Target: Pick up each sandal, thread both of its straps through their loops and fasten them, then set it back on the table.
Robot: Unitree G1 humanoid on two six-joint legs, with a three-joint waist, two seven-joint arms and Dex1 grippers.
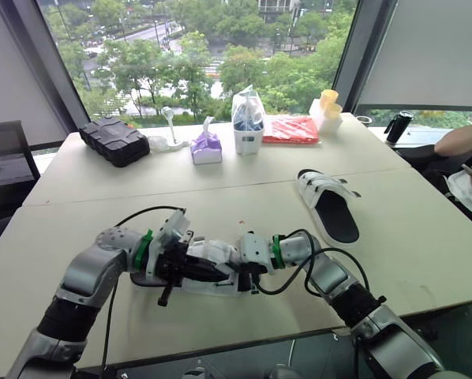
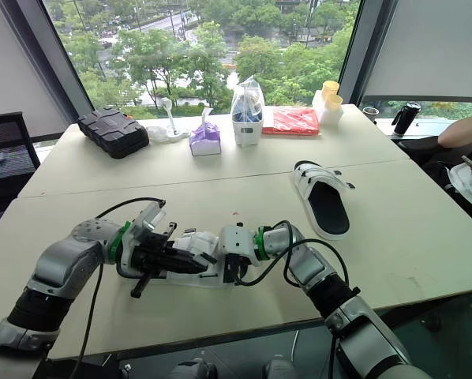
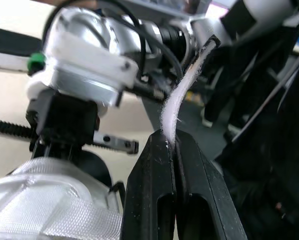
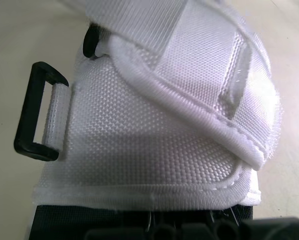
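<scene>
A white sandal (image 1: pixel 214 268) with a black sole lies near the table's front edge between my two grippers. My left gripper (image 1: pixel 181 267) is above its white upper, shut on a white strap (image 3: pixel 182 95) that rises from between the fingers (image 3: pixel 154 185). My right gripper (image 1: pixel 248 272) is shut on the sandal's right end. In the right wrist view the woven white upper (image 4: pixel 154 140) shows close up, with a black loop (image 4: pixel 34 117) at its side. A second white sandal (image 1: pixel 328 204) lies flat on the table farther right, sole down.
Along the table's far edge stand a black case (image 1: pixel 114 140), a purple tissue pack (image 1: pixel 207 147), a white bag (image 1: pixel 248 121), a red packet (image 1: pixel 290 129) and yellow cups (image 1: pixel 328 103). A person's arm (image 1: pixel 465 140) rests at the far right.
</scene>
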